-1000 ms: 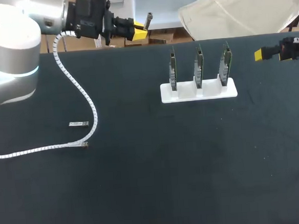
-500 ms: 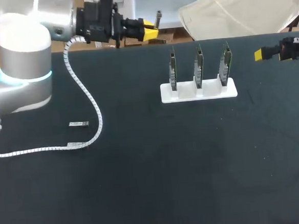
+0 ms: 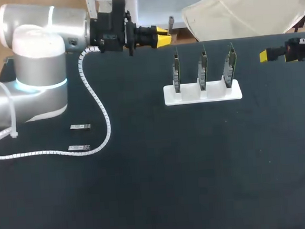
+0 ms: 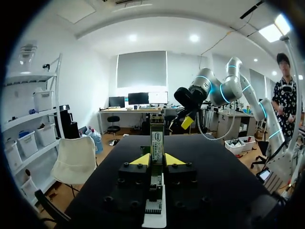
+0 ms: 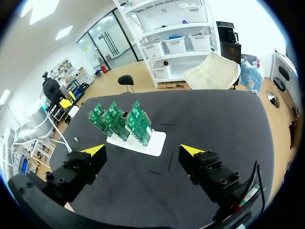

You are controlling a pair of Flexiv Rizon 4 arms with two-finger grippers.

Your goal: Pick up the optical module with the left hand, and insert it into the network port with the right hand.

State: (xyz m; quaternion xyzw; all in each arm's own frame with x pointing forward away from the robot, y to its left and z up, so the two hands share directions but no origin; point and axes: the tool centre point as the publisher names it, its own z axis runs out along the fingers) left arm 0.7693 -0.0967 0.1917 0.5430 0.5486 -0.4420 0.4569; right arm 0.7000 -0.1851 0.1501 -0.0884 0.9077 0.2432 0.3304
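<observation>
Optical module already off worktop; step in hand looks like handover to right arm. Left arm reaches across worktop's far edge. White stand carries three upright green boards; network ports too small to make out. Right gripper spread wide, empty, beside stand, well apart from left. Left gripper clamped on module, which juts out ahead of tips. Two spare modules lie near left arm. Next: bring grippers together, right grips free end before left releases.
</observation>
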